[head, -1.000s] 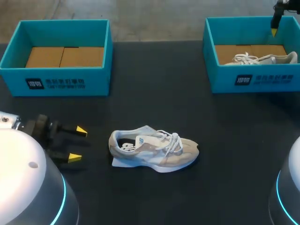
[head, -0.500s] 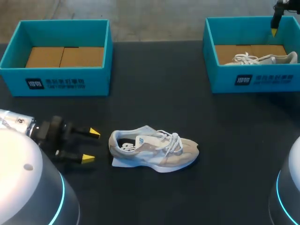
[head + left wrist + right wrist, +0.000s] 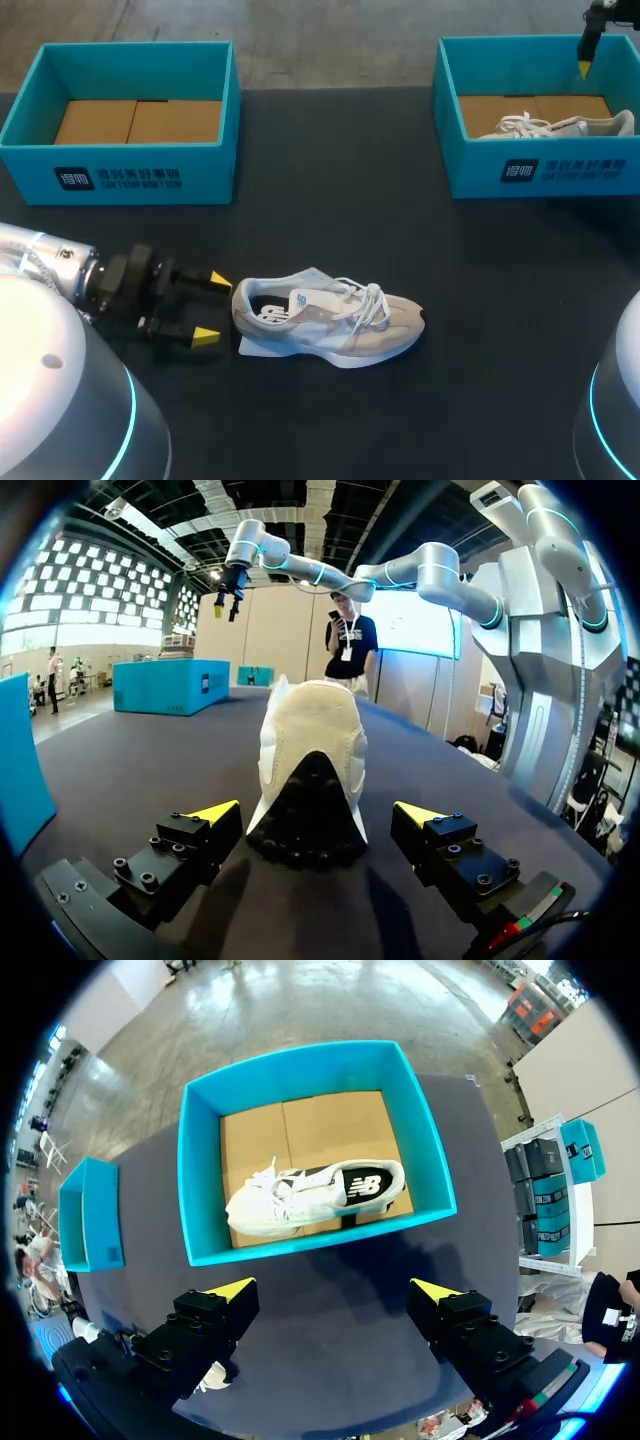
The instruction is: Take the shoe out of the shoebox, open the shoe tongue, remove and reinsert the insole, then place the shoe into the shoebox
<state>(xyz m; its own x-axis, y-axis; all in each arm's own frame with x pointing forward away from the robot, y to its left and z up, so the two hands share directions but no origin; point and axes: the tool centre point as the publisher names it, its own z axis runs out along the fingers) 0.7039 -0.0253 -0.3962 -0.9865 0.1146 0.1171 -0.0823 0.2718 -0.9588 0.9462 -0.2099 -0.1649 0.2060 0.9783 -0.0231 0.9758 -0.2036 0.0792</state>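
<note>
Left tool, black with wedge-shaped yellow tips, sits spread wide just beside the heel of the shoe, gripping nothing. The shoe, pale mesh and suede with white laces, stands on the dark matte tabletop, its knobbly black heel tread facing the tool. Well beyond the shoe, the right tool hangs open above a teal cardboard box holding a second shoe.

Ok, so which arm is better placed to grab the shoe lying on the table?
Left, probably. The left gripper is open right at the heel of the shoe, level with it. The right gripper hangs open high over the shoebox holding a second shoe.
</note>
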